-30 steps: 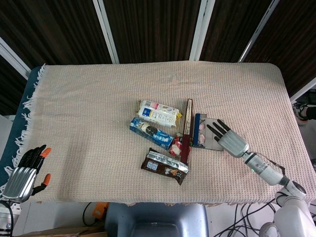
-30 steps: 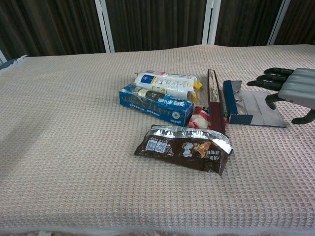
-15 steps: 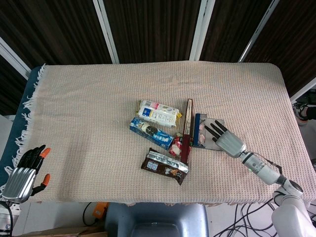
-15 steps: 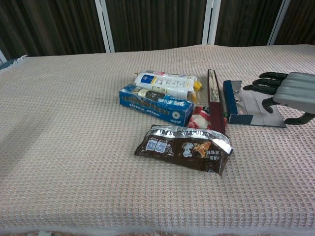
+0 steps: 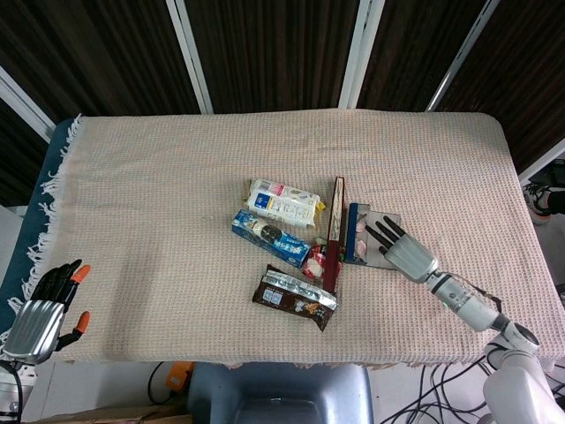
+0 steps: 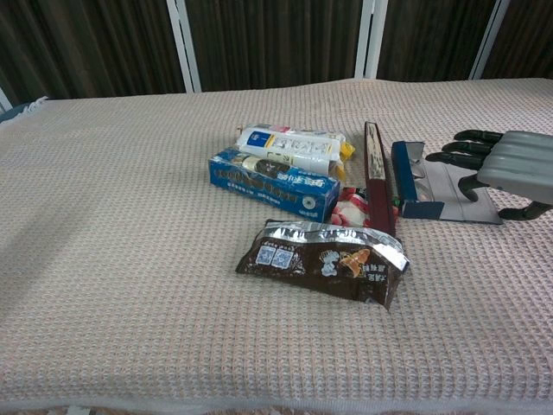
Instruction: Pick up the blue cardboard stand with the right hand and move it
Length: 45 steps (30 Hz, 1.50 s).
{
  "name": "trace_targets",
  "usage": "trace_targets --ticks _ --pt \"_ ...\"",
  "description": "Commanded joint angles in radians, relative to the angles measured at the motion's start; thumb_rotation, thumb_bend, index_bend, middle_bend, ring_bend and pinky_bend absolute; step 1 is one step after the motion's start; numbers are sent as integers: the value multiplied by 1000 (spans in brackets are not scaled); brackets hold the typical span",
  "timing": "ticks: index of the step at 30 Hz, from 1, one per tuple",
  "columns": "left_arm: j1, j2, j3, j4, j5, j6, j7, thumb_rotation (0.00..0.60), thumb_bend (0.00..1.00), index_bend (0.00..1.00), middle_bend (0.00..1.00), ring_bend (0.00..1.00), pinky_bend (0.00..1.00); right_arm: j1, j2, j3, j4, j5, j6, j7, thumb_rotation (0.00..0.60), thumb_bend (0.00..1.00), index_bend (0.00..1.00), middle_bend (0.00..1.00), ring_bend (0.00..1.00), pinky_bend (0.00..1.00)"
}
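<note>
blue cardboard stand [image 6: 425,190] lies ungrasped; right hand [image 6: 505,169] is down low at it, fingers spread, empty; should pinch blue wall.

On the table [image 5: 177,177] lay 1 blue cardboard stand [image 5: 355,233], 5 snack packs and 1 dark red box [image 5: 335,231]; 2 hands showed.

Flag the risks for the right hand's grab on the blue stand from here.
1. The right hand is open and down low at the stand's grey flap, not its blue edge; closing now may catch only the thin flap, which could bend or slip.
2. The dark red box stands on edge right beside the stand; a push toward it could tip it onto the red snack.
3. The stand lies low on the woven cloth, so fingers may snag the weave.
</note>
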<state>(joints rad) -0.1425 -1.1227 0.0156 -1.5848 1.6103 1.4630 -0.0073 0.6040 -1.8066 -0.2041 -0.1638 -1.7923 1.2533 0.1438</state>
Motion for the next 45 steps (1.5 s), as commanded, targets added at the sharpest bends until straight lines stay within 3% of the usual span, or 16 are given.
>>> trace_targets --ticks 1,26,45 --pt "0 0 0 1 -1 0 -2 600 424 0 0 0 99 0 -2 0 1 1 -4 -1 600 382 596 69 0 0" --pt "11 0 -7 2 -10 17 -1 600 423 0 0 0 101 9 -27 0 7 7 -18 -3 600 429 638 69 0 0" --pt "21 4 -12 2 -17 31 -8 600 424 0 0 4 109 114 -34 61 -24 53 3 -27 600 472 637 69 0 0"
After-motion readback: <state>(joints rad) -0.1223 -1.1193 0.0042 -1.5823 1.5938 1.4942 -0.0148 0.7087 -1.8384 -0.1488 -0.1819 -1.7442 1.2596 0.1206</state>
